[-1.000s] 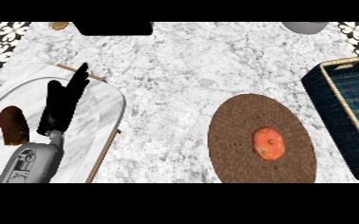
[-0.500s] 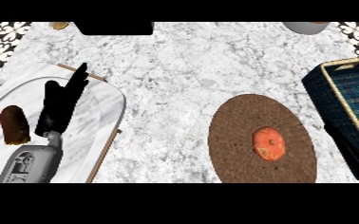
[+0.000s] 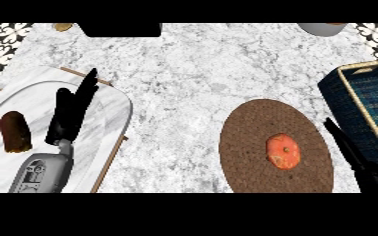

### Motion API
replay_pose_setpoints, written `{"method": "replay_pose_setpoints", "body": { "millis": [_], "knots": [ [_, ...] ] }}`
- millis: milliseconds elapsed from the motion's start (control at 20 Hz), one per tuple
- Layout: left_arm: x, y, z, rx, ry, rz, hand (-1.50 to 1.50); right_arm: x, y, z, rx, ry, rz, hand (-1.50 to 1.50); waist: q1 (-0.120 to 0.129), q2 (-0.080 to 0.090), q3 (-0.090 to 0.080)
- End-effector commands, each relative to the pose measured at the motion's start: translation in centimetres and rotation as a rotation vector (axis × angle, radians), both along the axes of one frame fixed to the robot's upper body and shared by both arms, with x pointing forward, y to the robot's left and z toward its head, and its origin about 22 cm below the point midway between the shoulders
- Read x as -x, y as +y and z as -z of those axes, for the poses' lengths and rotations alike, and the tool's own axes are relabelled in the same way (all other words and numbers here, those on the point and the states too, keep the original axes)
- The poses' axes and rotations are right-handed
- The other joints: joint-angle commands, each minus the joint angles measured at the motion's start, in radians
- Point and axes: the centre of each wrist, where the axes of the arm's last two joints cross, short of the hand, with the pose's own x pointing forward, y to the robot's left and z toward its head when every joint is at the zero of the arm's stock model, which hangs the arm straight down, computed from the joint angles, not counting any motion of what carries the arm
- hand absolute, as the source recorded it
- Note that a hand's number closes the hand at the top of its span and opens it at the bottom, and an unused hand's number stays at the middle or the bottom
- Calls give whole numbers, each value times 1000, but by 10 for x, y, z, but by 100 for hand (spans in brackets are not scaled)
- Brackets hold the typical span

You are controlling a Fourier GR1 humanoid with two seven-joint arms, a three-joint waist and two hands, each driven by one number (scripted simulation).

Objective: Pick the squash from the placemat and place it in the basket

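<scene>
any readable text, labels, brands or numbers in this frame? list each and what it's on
None readable.
Left forearm: grey relief shapes on the casing, no legible letters or numbers.
Squash, placemat, basket, marble counter: no print or labels.
Patterned tiles at the top corners: ornament only, not text.
</scene>
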Motion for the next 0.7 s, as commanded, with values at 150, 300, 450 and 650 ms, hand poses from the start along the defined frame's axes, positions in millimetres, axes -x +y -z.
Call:
{"method": "replay_pose_setpoints", "body": {
  "millis": [150,300,450,650],
  "knots": [
    [-1,26,-4,4,-5,-1,0,-28,40,4,7,-7,-9,-150,2,0,0],
    [-7,6,13,0,1,-1,0,-28,34,11,13,20,-20,-150,-1,1,0],
    [-15,5,-15,9,19,13,0,-27,14,21,17,37,-19,-150,-1,0,0],
    [-3,-15,7,-18,-4,19,0,-45,38,24,2,72,-10,-150,2,0,0]
  ]
}}
